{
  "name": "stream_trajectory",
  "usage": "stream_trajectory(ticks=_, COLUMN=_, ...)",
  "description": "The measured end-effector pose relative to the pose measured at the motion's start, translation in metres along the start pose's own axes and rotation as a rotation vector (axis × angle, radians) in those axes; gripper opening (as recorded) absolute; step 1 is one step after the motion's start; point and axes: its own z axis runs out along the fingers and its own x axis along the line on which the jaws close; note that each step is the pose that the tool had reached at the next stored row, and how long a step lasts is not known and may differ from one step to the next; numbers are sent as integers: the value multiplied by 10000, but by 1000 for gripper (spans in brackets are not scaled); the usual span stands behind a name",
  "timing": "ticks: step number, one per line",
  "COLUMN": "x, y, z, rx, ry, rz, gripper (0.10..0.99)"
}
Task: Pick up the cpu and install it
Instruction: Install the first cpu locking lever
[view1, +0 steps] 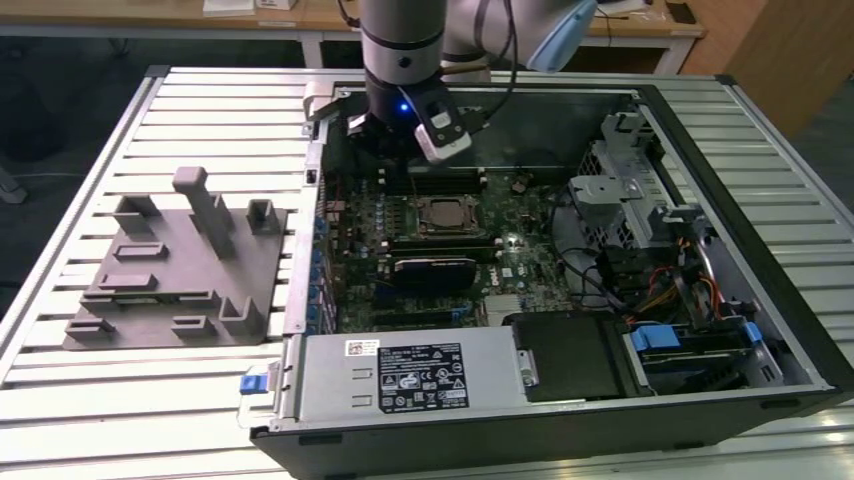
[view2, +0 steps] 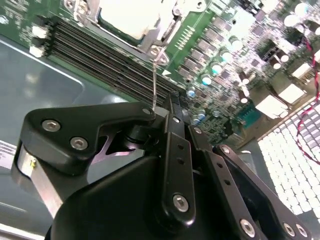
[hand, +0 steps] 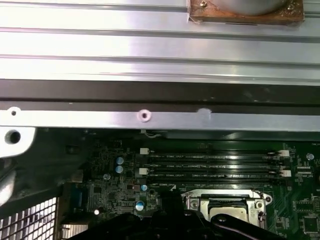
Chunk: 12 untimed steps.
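In the exterior view, the small flat square cpu with its pale silvery metal top (view1: 442, 215) sits inside the black socket frame with a metal rim (view1: 415, 224), at the centre of the green motherboard (view1: 521, 255) in the open black computer case (view1: 787, 330). By that placement the seating looks done; whether the frame is latched I cannot tell. The dark gripper (view1: 387, 140) hangs over the upper part of the board, near the memory slots, apart from the cpu. The grey moulded fixture (view1: 174, 265) lies on the ribbed aluminium bench (view1: 80, 400) at the frame's left (its blocky pockets look bare).

In the second wrist view, the gripper's matte black linkage (view2: 170, 165), bolted with shiny screws, occupies the lower frame; its tips are hidden, so how far it is open and whether it holds anything I cannot tell. The cpu (view2: 132, 17) gleams pale at the upper edge, beside long dark memory slots (view2: 100, 57).

In the first wrist view, the cpu (hand: 227, 212) shows at lower right within its bright frame, below the slots (hand: 215, 165) and the case's brushed metal edge (hand: 160, 117).
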Motion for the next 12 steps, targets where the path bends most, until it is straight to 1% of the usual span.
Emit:
stream_trajectory(ticks=5, x=-154, y=-1, z=7, rx=1, ry=-2, rz=9, gripper=106)
stream_trajectory(ticks=12, x=-395, y=-2, z=13, rx=0, ry=-3, rz=14, gripper=106)
